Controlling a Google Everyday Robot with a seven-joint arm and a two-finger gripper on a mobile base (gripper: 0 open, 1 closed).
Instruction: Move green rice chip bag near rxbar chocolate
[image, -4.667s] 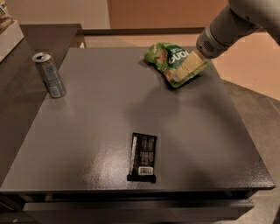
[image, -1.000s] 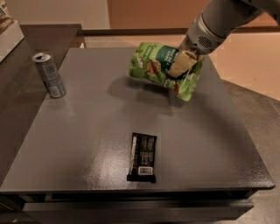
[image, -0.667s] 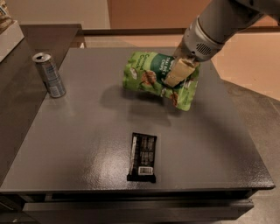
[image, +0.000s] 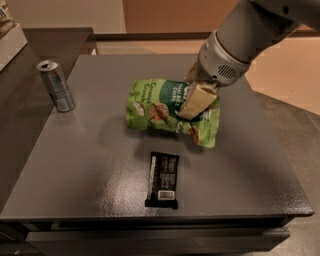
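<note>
While the gripper (image: 194, 106) clasps one chip bag (image: 152, 102), one rxbar (image: 164, 179) lies nearby.

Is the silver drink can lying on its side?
No, the silver drink can stands upright, while the gripper grips the crinkly light-green chip bag at centre.

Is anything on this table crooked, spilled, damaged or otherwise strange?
Only the green rice chip bag: it hangs tilted and crumpled in the gripper above the table, apparently off its surface. The rxbar chocolate lies flat in front; the silver can stands upright at the left. Nothing spilled.
</note>
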